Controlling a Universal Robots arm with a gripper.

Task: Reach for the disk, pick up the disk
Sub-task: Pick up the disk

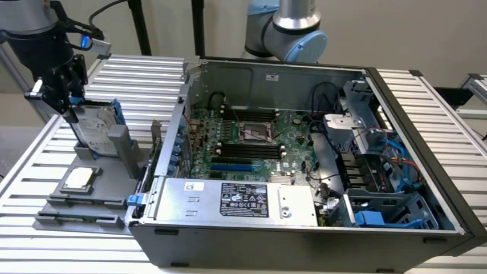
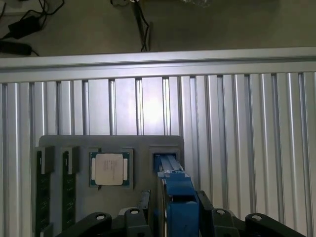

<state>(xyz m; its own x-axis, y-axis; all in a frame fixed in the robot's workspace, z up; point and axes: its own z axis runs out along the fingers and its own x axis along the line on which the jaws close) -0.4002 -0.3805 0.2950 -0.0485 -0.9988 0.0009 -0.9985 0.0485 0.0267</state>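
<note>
I have the gripper down over the disk, which stands on edge in the grey holder at the exterior view's left, beside the computer case. Jaws are apart, straddling its blue bracket — nothing clamped. My worry is an off-centre squeeze that catches only plastic — the disk could tilt and jam in its slot.

1. The black gripper hangs at the top edge of the disk, at the exterior view's left.
2. The disk stands upright in a grey stand on a slatted metal table.
3. A square chip lies flat near the stand.
4. An open computer case sits just beside the stand, motherboard exposed.
</note>
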